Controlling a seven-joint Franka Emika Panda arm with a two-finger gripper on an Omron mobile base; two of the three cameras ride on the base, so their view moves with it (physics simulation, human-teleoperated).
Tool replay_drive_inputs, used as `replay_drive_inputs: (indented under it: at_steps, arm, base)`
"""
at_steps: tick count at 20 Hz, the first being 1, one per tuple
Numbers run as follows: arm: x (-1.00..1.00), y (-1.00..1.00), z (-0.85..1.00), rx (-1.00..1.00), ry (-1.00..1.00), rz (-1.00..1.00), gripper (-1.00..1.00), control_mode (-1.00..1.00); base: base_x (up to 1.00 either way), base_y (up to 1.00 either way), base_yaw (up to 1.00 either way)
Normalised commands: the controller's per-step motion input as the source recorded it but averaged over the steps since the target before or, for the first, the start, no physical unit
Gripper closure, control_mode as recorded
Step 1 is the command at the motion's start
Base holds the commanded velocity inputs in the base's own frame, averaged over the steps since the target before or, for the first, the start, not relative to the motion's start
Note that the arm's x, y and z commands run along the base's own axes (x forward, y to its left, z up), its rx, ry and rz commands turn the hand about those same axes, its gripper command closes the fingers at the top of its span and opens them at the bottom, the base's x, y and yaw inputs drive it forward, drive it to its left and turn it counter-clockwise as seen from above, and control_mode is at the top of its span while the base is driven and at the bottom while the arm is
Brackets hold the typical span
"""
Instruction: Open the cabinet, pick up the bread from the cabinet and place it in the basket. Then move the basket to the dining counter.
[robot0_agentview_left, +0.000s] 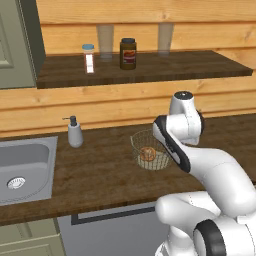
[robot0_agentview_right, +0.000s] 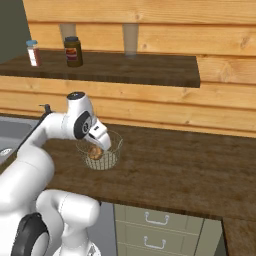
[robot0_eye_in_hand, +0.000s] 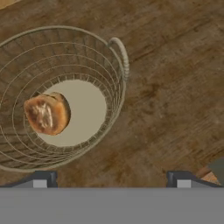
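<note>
With the bread roll (robot0_eye_in_hand: 47, 113) lying in the wire basket (robot0_eye_in_hand: 114, 113), the empty, spread gripper (robot0_eye_in_hand: 111, 178) should close squarely on the rim handle (robot0_eye_in_hand: 122, 57).

We see our white arm (robot0_agentview_left: 200, 165) bent over the worktop (robot0_agentview_left: 100, 175), bread (robot0_agentview_left: 147, 153) inside the wire basket (robot0_agentview_left: 141, 141), soap bottle (robot0_agentview_left: 75, 132) beside the steel sink (robot0_agentview_left: 25, 170), jar (robot0_agentview_left: 128, 54) on the open cabinet shelf (robot0_agentview_left: 150, 70).

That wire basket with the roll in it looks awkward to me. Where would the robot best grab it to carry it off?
Probably by the small looped handle on the rim of the basket, coming from above. The wire wall is thin and curves outward, so the open gripper could straddle it there, one finger inside, one outside, well away from the bread.
</note>
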Motion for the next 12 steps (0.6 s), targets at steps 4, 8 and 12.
replay_drive_inputs:
  at_steps: [4, 8, 12]
  arm:
    - [0.00, -0.55, -0.03, 0.23, 0.05, -0.13, -1.00, -1.00]
    - [0.06, -0.10, -0.19, 0.14, 0.00, -0.02, -1.00, -1.00]
    - [0.22, 0.00, -0.38, 0.02, 0.00, 0.00, -1.00, -1.00]
  base:
    - [0.00, 0.00, 0.00]
    - [0.00, 0.00, 0.00]
    - [0.00, 0.00, 0.00]
